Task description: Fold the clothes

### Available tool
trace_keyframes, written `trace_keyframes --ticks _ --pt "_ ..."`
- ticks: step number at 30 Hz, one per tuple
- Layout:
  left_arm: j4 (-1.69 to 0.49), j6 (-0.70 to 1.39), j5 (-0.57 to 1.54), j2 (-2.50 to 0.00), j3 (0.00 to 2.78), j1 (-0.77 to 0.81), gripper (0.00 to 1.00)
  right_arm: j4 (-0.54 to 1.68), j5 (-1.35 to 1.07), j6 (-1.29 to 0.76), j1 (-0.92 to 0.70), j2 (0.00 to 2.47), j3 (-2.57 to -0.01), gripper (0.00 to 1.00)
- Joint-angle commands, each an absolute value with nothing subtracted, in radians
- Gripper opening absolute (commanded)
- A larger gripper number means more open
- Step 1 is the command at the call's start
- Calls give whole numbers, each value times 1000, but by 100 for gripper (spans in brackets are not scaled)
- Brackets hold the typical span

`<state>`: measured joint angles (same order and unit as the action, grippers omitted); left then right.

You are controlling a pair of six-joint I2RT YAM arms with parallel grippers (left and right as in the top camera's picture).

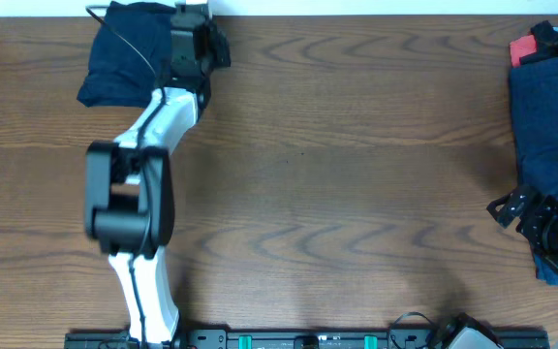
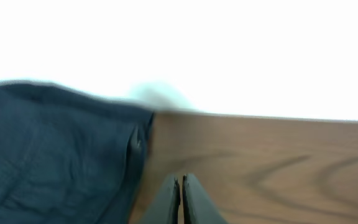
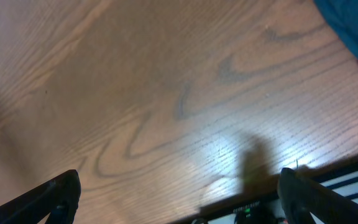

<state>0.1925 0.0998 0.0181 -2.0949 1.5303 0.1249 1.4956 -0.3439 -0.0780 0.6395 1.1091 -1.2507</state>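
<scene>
One navy garment lies bundled, seemingly folded, at the upper left edge of the bench. The left hand, fingers pressed together and empty, sits just beside it. A navy pile lies unfolded at the far right, near the wide-open right hand. The middle of the bench is bare, leaving room for spreading.
</scene>
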Motion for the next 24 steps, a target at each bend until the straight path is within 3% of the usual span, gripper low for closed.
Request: trace_keyframes --ticks 1,12,24 --pt "112 81 15 -1984 1540 95 6 1500 -347 -61 640 1113 -1258 99" --pt "-154 30 -10 -1977 1540 -89 6 1495 -348 -46 640 1113 -1258 99" --pt "-205 31 -7 -2155 1540 -120 6 1507 -348 -46 640 1113 -1258 99"
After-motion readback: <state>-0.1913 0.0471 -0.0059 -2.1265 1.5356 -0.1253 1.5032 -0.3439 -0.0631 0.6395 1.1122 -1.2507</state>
